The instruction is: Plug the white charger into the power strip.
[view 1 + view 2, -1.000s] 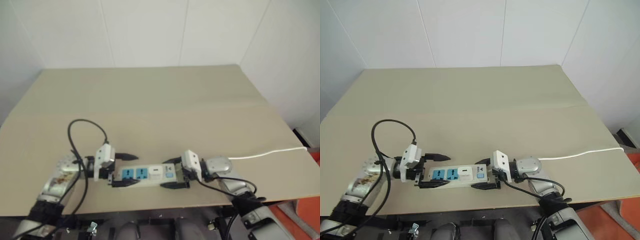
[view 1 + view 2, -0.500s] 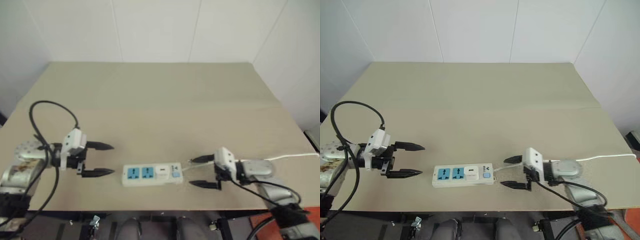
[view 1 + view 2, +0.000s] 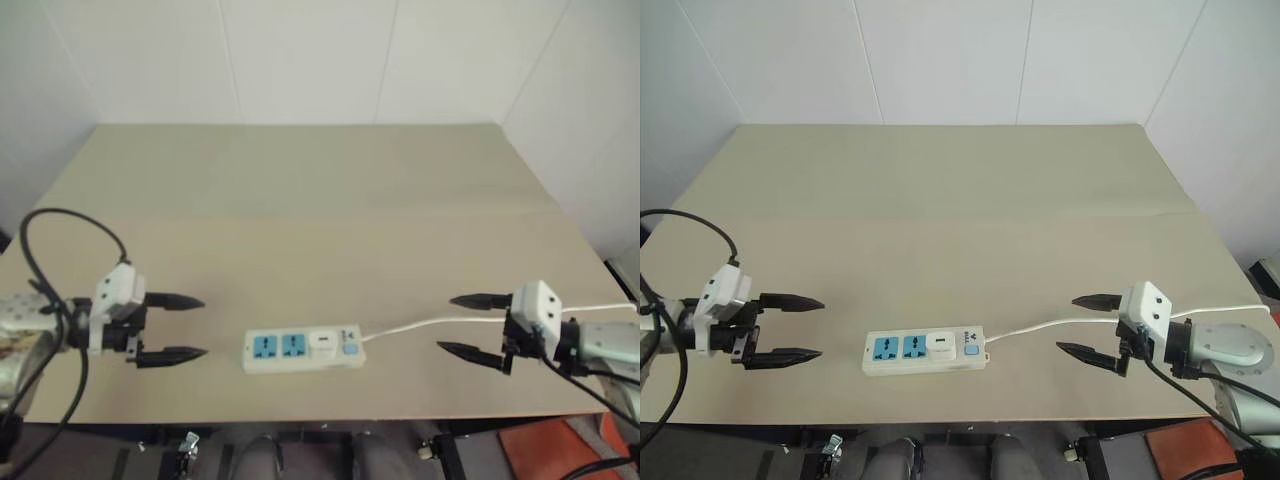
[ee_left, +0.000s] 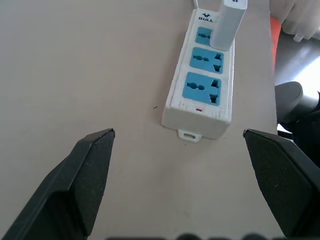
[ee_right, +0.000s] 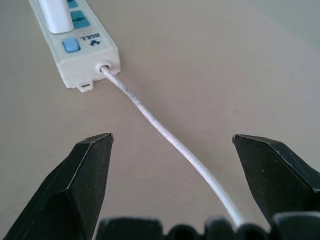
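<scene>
A big tan table fills most of the scene, with white walls behind it.

The power strip is the next biggest thing. It is a long white bar and it lies flat on the table, near the front edge and about in the middle. It has blue sockets and a small blue switch at its right end. Two of the sockets on the left side are free.

A thin white cord comes out of the right end of the strip. It runs across the table to the right and goes off past the table's right edge.

The left gripper is over the table on the left, well apart from the strip. Its two black fingers point at the strip and are spread wide. There is nothing between them.

The right gripper is over the table on the right, also well apart from the strip. Its fingers point left and are spread wide too. It has hold of nothing. The cord passes under the gap between its fingers.

The white charger is the smallest thing. It is a little white block that stands straight up in the socket next to the switch.
</scene>
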